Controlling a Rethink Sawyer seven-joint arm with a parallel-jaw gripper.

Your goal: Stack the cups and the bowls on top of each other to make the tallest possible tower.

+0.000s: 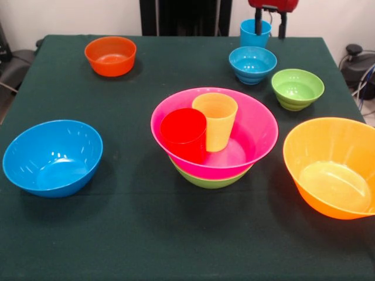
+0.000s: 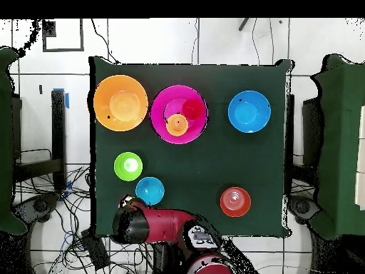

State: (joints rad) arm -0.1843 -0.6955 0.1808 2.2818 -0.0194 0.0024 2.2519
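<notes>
The dark green table takes up most of what I can see, with wide bare cloth along its near side and through the gap between the medium blue bowl and the tower.

The large yellow-orange bowl sits hard against the right edge, its rim seeming to reach just past it. Mid-table, the large pink bowl is nested in a green bowl whose rim only peeks out below; that pile is the tower so far. Inside the pink bowl stand the red cup and the translucent yellow cup, upright and touching side by side.

The medium blue bowl lies alone near the left edge, well apart from everything. The small green bowl and the small blue bowl sit close together toward the far right. The small orange bowl is off at the far left, with bare cloth round it.

The light blue cup stands at the far edge. The gripper hangs just beside it, and its fingers are apart, not clamped on the cup.
</notes>
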